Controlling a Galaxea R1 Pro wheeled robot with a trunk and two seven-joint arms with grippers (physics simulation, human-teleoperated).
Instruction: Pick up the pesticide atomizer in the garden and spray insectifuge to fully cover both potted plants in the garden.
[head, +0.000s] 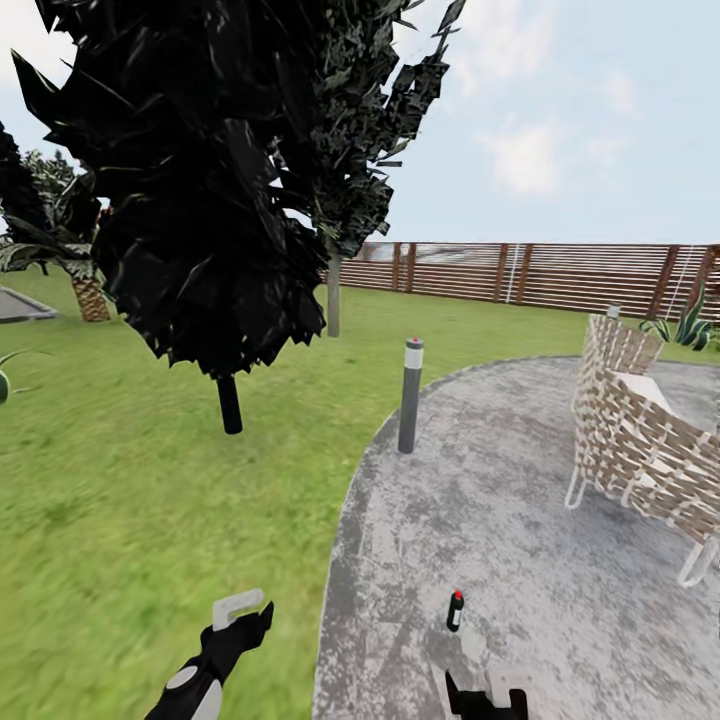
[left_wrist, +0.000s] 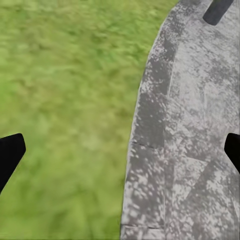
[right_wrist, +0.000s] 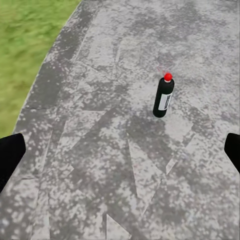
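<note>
Lawn (head: 120, 520): green grass spread to the left of the paving, reaching back to the fence.
Paving (head: 520, 520): a grey, mottled round pad; its curved edge met the lawn and also showed in the left wrist view (left_wrist: 190, 125).
Tree (head: 215, 170): dark, ragged foliage on a thin black trunk, standing on the lawn left of the paving.
Fence (head: 540, 272): brown slatted wood, running behind the paving.
Chair (head: 640, 430): woven, pale, on white legs, standing on the right part of the paving.
Bollard light (head: 410, 395): a grey post upright at the paving's left edge.
Left tool (head: 243, 612): held over the lawn just left of the paving's edge; fingers spread apart, nothing between them.
Right tool (head: 487, 700): over the paving, just short of the atomizer; fingers (right_wrist: 10, 155) spread wide, gripping nothing.
Pesticide atomizer (head: 455, 611): dark bottle with white label and red tip, upright on the paving, near its left edge, clear of both tools; seen also from the right wrist (right_wrist: 163, 97).
</note>
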